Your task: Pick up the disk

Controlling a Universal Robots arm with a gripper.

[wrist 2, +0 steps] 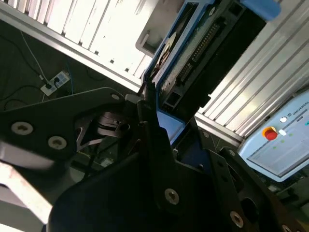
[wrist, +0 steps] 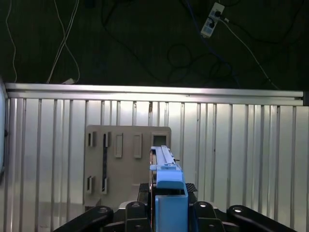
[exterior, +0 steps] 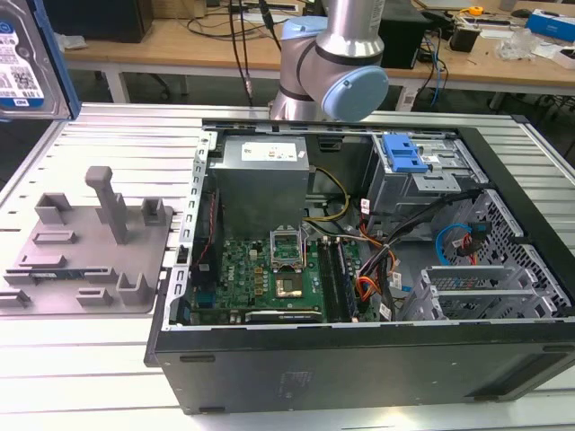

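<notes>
Disk [wrist: 166, 193] stands edge-up, clamped between the gripper [wrist: 169, 212] fingers, high over the grey fixture [wrist: 126, 159] in the first wrist view. At the exterior view's left edge its labelled face [exterior: 22, 58] shows, while the second wrist view shows its connector edge [wrist 2: 193, 53] beyond the fingers [wrist 2: 154, 140]

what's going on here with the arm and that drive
The gripper is shut on the disk, holding it on edge in the air above the grey fixture on the slatted table. In the exterior view the disk hangs at the upper left, well away from the open computer case with its blue bracket.
</notes>
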